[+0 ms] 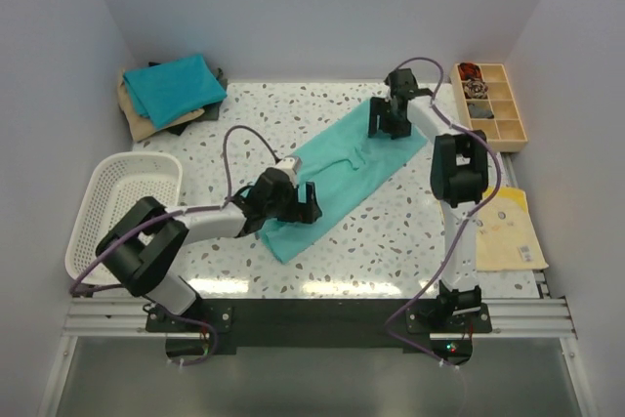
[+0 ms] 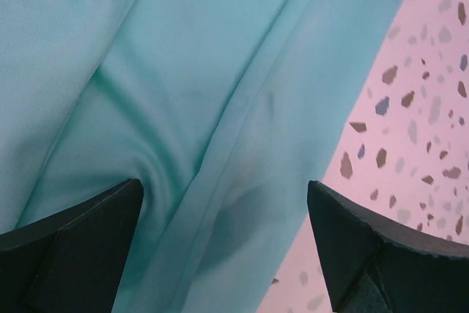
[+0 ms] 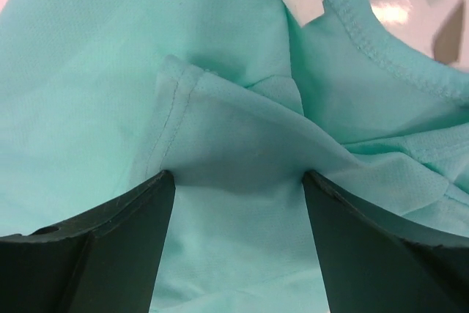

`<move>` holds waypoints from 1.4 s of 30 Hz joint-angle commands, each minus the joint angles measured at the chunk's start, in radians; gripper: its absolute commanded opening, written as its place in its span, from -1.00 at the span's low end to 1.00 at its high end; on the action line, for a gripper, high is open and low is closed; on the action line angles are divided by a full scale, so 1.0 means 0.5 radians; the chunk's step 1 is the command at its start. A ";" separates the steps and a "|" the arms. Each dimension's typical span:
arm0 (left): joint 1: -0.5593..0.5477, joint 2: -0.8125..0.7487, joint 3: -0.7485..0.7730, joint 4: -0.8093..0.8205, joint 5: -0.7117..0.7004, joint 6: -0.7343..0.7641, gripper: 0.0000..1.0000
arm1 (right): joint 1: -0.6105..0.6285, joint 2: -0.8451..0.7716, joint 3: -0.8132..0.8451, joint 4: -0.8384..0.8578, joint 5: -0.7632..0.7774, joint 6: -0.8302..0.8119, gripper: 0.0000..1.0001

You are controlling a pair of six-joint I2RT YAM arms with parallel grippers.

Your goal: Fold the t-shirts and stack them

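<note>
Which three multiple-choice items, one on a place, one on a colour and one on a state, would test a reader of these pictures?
1. Where does the basket stand?
A. at the far right corner
B. between the arm bases
C. at the left edge of the table

2. What colour is the shirt in the middle?
A. tan
B. light sea-green
C. black

3. In what state is the left end effector?
A. open over the shirt
B. shut on the basket
C. shut on a yellow sheet

Answers:
1 C: the top view shows it at that edge.
2 B: all three views show pale green cloth.
3 A: its wrist view shows the fingers wide apart, with cloth between them.
</note>
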 commanded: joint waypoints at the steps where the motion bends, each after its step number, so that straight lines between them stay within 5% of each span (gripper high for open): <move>1: -0.148 -0.154 -0.243 -0.304 0.238 -0.215 1.00 | 0.117 0.352 0.480 -0.390 -0.262 -0.183 0.52; 6: -0.341 -0.228 -0.277 -0.365 0.445 -0.185 1.00 | 0.206 0.756 1.209 -0.675 -0.477 -0.294 0.60; 9: -0.399 -0.265 -0.243 -0.295 0.690 -0.117 1.00 | 0.222 0.785 1.303 -0.566 -0.762 -0.315 0.64; 12: -0.421 -0.369 -0.161 -0.361 0.614 -0.059 1.00 | 0.209 0.665 1.120 -0.241 -0.928 -0.254 0.65; 17: -0.418 -0.599 0.103 -0.537 -0.008 0.082 1.00 | 0.142 0.169 0.660 0.455 -1.070 -0.110 0.69; 22: -0.338 -0.704 0.306 -0.503 -0.542 0.345 1.00 | 0.056 -0.129 0.392 0.564 -1.076 -0.060 0.71; 28: 0.039 -0.397 0.453 -0.279 -0.405 0.435 1.00 | 0.050 -0.436 -0.089 0.576 -0.960 -0.094 0.73; 42: 0.125 0.149 0.407 0.549 0.046 0.509 1.00 | 0.053 -0.614 -0.743 0.705 -0.763 -0.113 0.72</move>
